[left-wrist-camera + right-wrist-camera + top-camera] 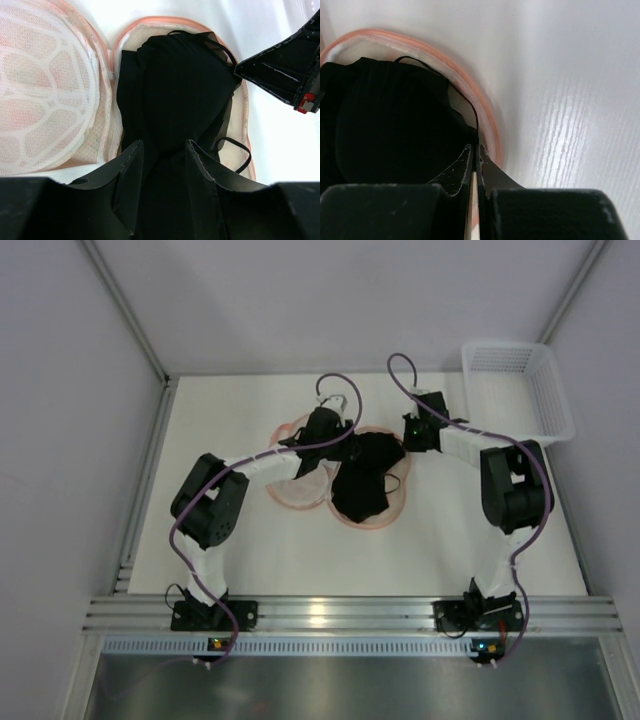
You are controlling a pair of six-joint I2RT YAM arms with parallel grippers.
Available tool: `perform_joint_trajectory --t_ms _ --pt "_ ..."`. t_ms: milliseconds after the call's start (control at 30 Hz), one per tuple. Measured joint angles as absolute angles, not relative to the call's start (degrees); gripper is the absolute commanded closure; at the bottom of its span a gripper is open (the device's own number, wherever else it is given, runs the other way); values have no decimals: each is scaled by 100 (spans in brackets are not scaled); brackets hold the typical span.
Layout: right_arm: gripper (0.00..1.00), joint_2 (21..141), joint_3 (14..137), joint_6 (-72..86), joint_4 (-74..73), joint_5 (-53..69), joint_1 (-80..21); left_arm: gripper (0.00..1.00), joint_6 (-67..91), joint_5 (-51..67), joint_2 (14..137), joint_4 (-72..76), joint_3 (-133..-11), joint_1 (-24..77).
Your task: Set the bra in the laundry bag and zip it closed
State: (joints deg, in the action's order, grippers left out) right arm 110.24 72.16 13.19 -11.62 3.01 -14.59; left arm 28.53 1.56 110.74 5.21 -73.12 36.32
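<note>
The bra (pixel 175 90) lies in one half of the open laundry bag (pixel 165 21), directly under the left fingers (pixel 131 170), which stand released. The right fingers (pixel 469 167) are clenched together at the bra's edge, beside the bag's pink rim.

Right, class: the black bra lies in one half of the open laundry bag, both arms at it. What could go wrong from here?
The right fingers are shut where the bra meets the rim of the laundry bag; they may pinch rim with fabric and drag the bag. A strap loop reaches that rim and could snag the zip. The left fingers, apart over the bra, might lift it back out.
</note>
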Motion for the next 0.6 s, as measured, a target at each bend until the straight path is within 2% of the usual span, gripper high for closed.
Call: perform_joint_trajectory --t_ms 367,500,600 --pt "100 11019 7135 1507 -1116 486 -1975 55 2853 139 11074 523 -7223 3632" --pt "91 11019 6956 1573 -1116 482 -2014 55 2853 75 11072 521 -7166 3632" --pt "73 10986 6930 1579 -1118 375 -2014 56 2853 27 11072 523 -7155 3632"
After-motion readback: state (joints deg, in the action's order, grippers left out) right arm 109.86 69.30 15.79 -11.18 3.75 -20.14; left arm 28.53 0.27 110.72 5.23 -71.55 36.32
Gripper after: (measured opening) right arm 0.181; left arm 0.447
